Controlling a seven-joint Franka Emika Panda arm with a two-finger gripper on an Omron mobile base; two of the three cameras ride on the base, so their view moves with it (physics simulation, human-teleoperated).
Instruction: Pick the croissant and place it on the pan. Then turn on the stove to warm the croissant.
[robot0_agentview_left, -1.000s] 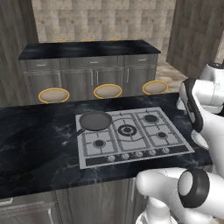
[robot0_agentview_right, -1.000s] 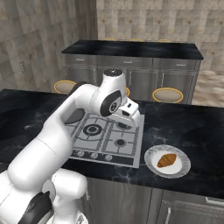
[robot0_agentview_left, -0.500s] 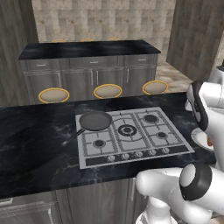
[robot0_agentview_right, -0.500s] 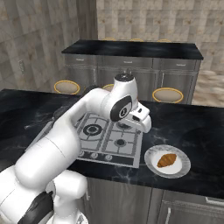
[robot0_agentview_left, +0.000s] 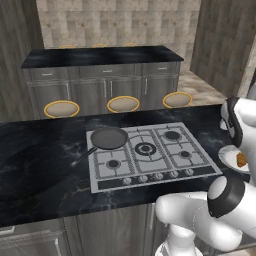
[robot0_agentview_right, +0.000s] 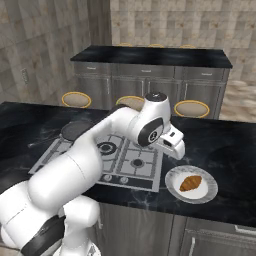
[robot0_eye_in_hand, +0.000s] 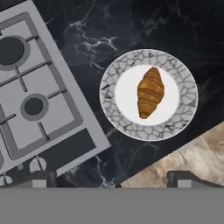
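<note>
The croissant (robot0_eye_in_hand: 150, 92), golden-brown, lies in the middle of a white plate (robot0_eye_in_hand: 127, 124) on the black counter, to the right of the stove (robot0_eye_in_hand: 47, 112). My gripper (robot0_agentview_right: 177, 149) hangs above the counter between the stove (robot0_agentview_right: 116, 161) and the plate (robot0_agentview_right: 172, 178), up and left of the croissant (robot0_agentview_right: 190, 183). It is open, and its dark fingertips (robot0_eye_in_hand: 187, 177) stand wide apart with nothing between them. The dark pan (robot0_agentview_left: 109, 137) rests on the stove's (robot0_agentview_left: 150, 155) rear left burner, handle toward the front left. The croissant (robot0_agentview_left: 241, 160) also peeks out at the right edge behind my arm.
The front knobs (robot0_agentview_left: 150, 176) run along the stove's near edge. The counter's front edge lies just beyond the plate, with tiled floor (robot0_eye_in_hand: 192, 153) below. Three round stools (robot0_agentview_left: 123, 104) and a back counter (robot0_agentview_left: 100, 56) stand behind the island.
My arm has swung to the right, from above the stove's right burners toward the plate with the croissant. The gripper has stayed open. The pan and croissant have not moved.
</note>
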